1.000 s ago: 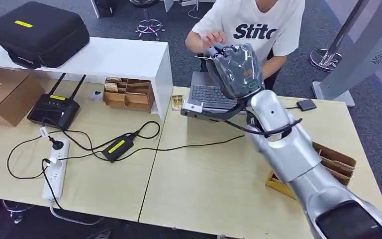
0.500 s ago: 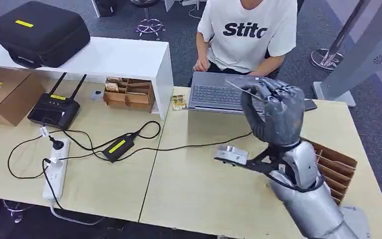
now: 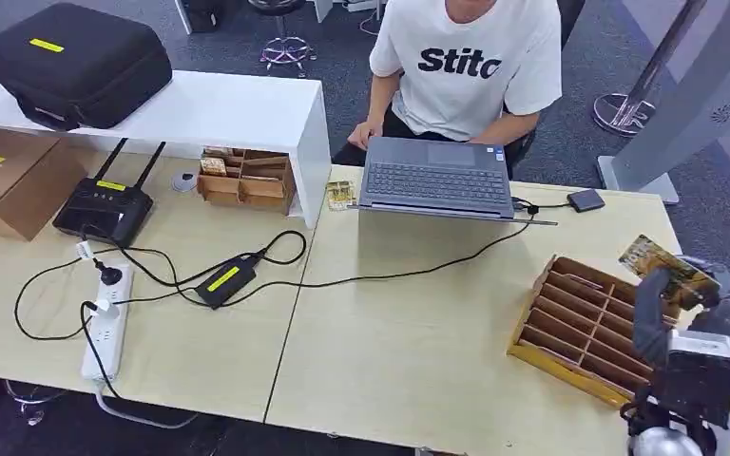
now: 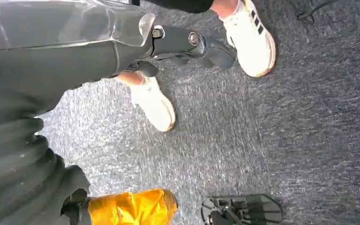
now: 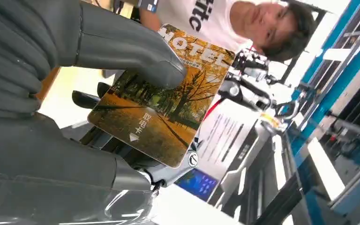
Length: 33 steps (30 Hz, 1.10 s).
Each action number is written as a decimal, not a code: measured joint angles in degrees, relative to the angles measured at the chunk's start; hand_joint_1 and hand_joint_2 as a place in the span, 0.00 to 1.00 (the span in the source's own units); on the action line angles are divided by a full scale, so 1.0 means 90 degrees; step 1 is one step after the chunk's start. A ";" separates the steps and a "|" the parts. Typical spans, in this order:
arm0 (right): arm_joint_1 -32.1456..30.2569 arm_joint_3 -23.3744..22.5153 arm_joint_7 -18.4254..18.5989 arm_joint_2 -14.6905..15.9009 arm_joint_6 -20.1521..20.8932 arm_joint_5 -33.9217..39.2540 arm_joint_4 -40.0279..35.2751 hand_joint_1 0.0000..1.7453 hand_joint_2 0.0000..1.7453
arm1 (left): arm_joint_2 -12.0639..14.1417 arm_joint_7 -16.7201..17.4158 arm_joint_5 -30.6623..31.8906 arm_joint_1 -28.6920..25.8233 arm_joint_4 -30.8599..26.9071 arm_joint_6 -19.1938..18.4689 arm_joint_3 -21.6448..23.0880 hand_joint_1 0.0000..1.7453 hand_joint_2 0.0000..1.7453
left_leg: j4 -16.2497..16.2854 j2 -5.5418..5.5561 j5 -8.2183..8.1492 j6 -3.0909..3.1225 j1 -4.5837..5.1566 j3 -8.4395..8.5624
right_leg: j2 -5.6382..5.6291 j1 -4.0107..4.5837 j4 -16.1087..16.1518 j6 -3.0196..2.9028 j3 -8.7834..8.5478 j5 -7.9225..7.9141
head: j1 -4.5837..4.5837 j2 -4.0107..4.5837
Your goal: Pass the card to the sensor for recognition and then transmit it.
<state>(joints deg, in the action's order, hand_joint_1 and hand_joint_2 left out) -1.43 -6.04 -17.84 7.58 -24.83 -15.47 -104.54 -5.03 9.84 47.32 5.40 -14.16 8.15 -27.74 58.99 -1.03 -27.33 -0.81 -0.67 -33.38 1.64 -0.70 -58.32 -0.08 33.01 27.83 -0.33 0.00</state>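
My right hand (image 3: 689,318) is low at the table's right edge, above the wooden slotted box (image 3: 575,313). It pinches a hotel card (image 3: 663,262) printed with autumn trees, and the thumb presses on the card's face (image 5: 164,110) in the right wrist view. A small black sensor pad (image 3: 585,199) lies on the table to the right of the laptop (image 3: 435,180), well apart from the card. My left hand (image 4: 75,47) hangs beside my body over grey carpet, with nothing in it and its fingers (image 4: 201,44) stretched out.
A person in a white shirt (image 3: 470,62) sits behind the laptop. Cables, a power brick (image 3: 223,280), a power strip (image 3: 105,328) and a router (image 3: 105,209) cover the left table. A white shelf (image 3: 209,109) carries a black case (image 3: 74,62).
My right arm has drawn back from near the person and over the laptop to the table's near right edge, the card still in its hand.
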 joint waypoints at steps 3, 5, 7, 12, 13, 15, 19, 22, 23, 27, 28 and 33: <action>-0.0147 -0.0201 0.0000 -0.0170 -0.0046 0.0107 -0.0153 1.00 1.00 | 0.0002 -0.0010 -0.0024 -0.0007 0.0000 0.0034 -0.0073 0.00 1.00 | 0.0000 0.0000 0.0000 0.0000 0.0000 0.0000 | 0.0000 -0.0001 0.0000 0.0000 0.0000 0.0000 | 0.0000 0.0000; -0.0221 -0.0323 0.0002 -0.0268 -0.0065 0.0124 -0.0229 1.00 1.00 | 0.0002 -0.0010 -0.0034 -0.0008 0.0000 0.0041 -0.0121 0.00 1.00 | 0.0000 -0.0001 0.0000 0.0000 0.0000 0.0000 | -0.0001 0.0000 0.0000 0.0000 0.0000 0.0000 | 0.0000 0.0000; -0.0287 -0.0456 0.0002 -0.0367 -0.0075 0.0158 -0.0311 1.00 1.00 | 0.0002 -0.0010 -0.0036 -0.0016 0.0000 0.0049 -0.0138 0.00 1.00 | 0.0000 0.0000 0.0000 0.0000 0.0000 -0.0001 | 0.0000 -0.0001 0.0000 0.0000 0.0000 0.0000 | 0.0000 0.0000; -0.0344 -0.0677 0.0114 -0.0514 -0.0419 -0.0160 -0.0364 1.00 1.00 | 0.0000 -0.0010 -0.0029 -0.0018 0.0000 0.0073 -0.0180 0.00 1.00 | 0.0000 -0.0003 0.0001 0.0001 0.0001 0.0000 | -0.0003 -0.0001 0.0001 0.0000 0.0000 0.0000 | 0.0002 0.0000; -0.0353 -0.0724 0.0156 -0.0539 -0.0523 -0.0290 -0.0364 1.00 1.00 | 0.0000 -0.0010 -0.0014 -0.0019 0.0000 0.0080 -0.0189 0.00 1.00 | 0.0000 -0.0003 0.0001 0.0001 0.0001 0.0000 | -0.0002 -0.0001 0.0001 0.0000 0.0000 0.0000 | 0.0000 0.0000; -0.0370 -0.0811 0.0375 -0.0571 -0.0819 -0.0879 -0.0354 1.00 1.00 | -0.0002 -0.0010 0.0005 -0.0017 0.0000 0.0100 -0.0211 0.00 1.00 | 0.0000 -0.0003 0.0001 0.0001 0.0001 0.0000 | -0.0003 -0.0001 0.0001 0.0000 0.0000 0.0000 | 0.0000 0.0000; -0.0381 -0.0901 0.0855 -0.0573 -0.1260 -0.2125 -0.0264 1.00 1.00 | -0.0007 -0.0002 0.0012 -0.0018 0.0000 0.0112 -0.0270 0.00 1.00 | 0.0000 -0.0003 0.0001 0.0001 0.0001 0.0000 | -0.0003 -0.0001 0.0001 0.0000 0.0000 0.0000 | 0.0000 0.0000; -0.0379 -0.0940 0.1210 -0.0573 -0.1370 -0.2738 -0.0201 1.00 1.00 | -0.0012 -0.0002 0.0017 -0.0020 0.0000 0.0117 -0.0284 0.00 1.00 | 0.0000 -0.0003 0.0001 0.0001 0.0001 0.0000 | -0.0003 -0.0001 0.0000 0.0000 0.0000 0.0000 | 0.0000 0.0000; -0.0379 -0.0949 0.1344 -0.0573 -0.1399 -0.2989 -0.0172 1.00 1.00 | -0.0015 0.0000 0.0024 -0.0020 0.0000 0.0117 -0.0287 0.00 1.00 | 0.0000 -0.0003 0.0001 0.0001 0.0000 0.0000 | -0.0003 -0.0001 0.0000 0.0000 0.0000 0.0000 | 0.0000 0.0000; -0.0377 -0.0949 0.1793 -0.0568 -0.1438 -0.3573 -0.0070 1.00 1.00 | -0.0024 0.0002 0.0053 -0.0021 0.0000 0.0117 -0.0330 0.00 1.00 | 0.0000 -0.0003 0.0001 0.0001 0.0001 0.0000 | -0.0003 -0.0001 0.0000 0.0000 0.0000 0.0000 | 0.0000 0.0000; -0.0377 -0.0949 0.1889 -0.0566 -0.1435 -0.3693 -0.0044 1.00 1.00 | -0.0027 0.0002 0.0061 -0.0021 0.0000 0.0117 -0.0342 0.00 1.00 | 0.0000 -0.0003 0.0001 0.0001 0.0001 0.0000 | -0.0003 -0.0001 0.0000 0.0000 0.0000 0.0000 | 0.0000 0.0000; -0.0374 -0.0949 0.2188 -0.0500 -0.1438 -0.4112 0.0078 1.00 1.00 | -0.0029 0.0010 0.0080 -0.0022 0.0000 0.0117 -0.0413 0.00 1.00 | 0.0000 -0.0003 0.0001 0.0001 0.0001 -0.0001 | -0.0003 -0.0001 0.0001 0.0000 0.0000 0.0000 | 0.0000 0.0000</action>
<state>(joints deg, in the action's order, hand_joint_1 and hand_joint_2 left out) -4.80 -14.58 1.86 3.08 -37.77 -52.48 -103.84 -5.29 9.92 48.04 5.21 -14.16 9.20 -31.45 58.99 -1.05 -27.32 -0.80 -0.66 -33.38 1.61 -0.71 -58.31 -0.08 33.01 27.83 -0.33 0.00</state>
